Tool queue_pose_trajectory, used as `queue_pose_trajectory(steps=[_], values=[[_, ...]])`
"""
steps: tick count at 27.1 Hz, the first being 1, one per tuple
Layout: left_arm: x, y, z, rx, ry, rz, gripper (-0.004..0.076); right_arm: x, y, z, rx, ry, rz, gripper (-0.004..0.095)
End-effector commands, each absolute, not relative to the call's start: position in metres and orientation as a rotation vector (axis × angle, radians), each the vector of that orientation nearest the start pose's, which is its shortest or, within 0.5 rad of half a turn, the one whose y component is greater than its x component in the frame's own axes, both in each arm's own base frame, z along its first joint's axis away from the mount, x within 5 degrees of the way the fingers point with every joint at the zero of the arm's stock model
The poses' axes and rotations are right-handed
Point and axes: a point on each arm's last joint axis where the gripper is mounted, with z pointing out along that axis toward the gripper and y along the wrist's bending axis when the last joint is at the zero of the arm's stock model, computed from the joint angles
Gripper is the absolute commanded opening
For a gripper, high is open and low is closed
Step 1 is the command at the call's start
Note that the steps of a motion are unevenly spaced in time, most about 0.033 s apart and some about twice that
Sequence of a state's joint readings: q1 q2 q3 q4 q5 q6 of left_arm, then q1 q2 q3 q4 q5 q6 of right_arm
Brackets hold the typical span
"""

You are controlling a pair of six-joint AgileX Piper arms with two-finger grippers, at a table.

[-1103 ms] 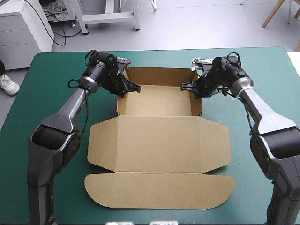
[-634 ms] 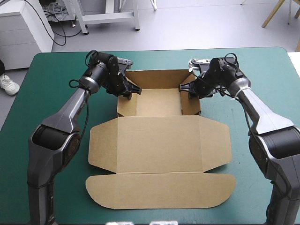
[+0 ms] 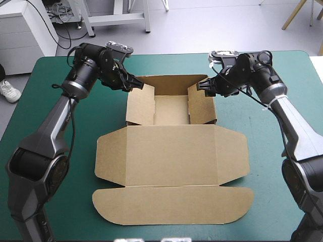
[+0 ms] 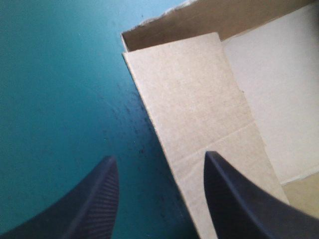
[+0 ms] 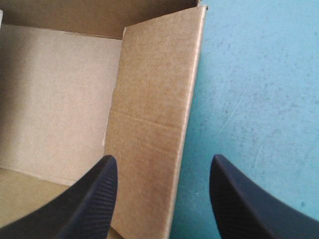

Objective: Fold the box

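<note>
The brown box (image 3: 171, 151) lies mid-table as an open tray at the far end, with its lid (image 3: 171, 204) flat toward the front edge. Both side walls (image 3: 140, 107) (image 3: 202, 105) lean inward over the tray floor. My left gripper (image 3: 135, 84) hovers open at the tray's far-left corner, holding nothing. In the left wrist view its fingers (image 4: 94, 199) straddle the left wall's outer edge (image 4: 199, 99). At the far-right corner my right gripper (image 3: 201, 88) is open too. The right wall (image 5: 149, 99) stands ahead of and between the right gripper's fingers (image 5: 84, 204).
The teal-green cover (image 3: 282, 75) shows on both sides of the box. The lid's rounded flap reaches close to the table's front edge. Both arms stretch along the table's left and right sides toward the far end.
Both grippers have opened and risen at the tray's far corners. The two side walls have swung further inward.
</note>
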State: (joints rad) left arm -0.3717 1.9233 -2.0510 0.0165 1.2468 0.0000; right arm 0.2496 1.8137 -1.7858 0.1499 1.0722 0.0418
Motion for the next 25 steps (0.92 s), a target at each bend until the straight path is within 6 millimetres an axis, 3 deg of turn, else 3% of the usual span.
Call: queue_pose_trajectory(steps=[1, 5, 8, 13, 20, 25], values=[[0.346, -0.141, 0.440, 0.499, 2.400, -0.143, 0.0375, 0.362, 0.102, 0.393, -0.254, 2.490, 0.282, 0.0515], [0.312, -0.129, 0.476, 0.515, 2.292, -0.143, 0.0375, 0.348, 0.099, 0.409, -0.262, 2.466, 0.294, 0.0513], [0.288, -0.116, 0.486, 0.510, 2.253, -0.105, 0.0375, 0.344, 0.099, 0.413, -0.262, 2.456, 0.298, 0.0513], [0.251, -0.102, 0.471, 0.518, 2.256, -0.116, 0.0375, 0.344, 0.101, 0.412, -0.262, 2.462, 0.328, 0.0513], [0.183, -0.078, 0.440, 0.509, 2.197, -0.178, 0.0375, 0.347, 0.105, 0.413, -0.269, 2.421, 0.326, 0.0513], [0.146, -0.061, 0.421, 0.502, 2.160, -0.170, 0.0375, 0.357, 0.110, 0.401, -0.278, 2.442, 0.317, 0.0513]])
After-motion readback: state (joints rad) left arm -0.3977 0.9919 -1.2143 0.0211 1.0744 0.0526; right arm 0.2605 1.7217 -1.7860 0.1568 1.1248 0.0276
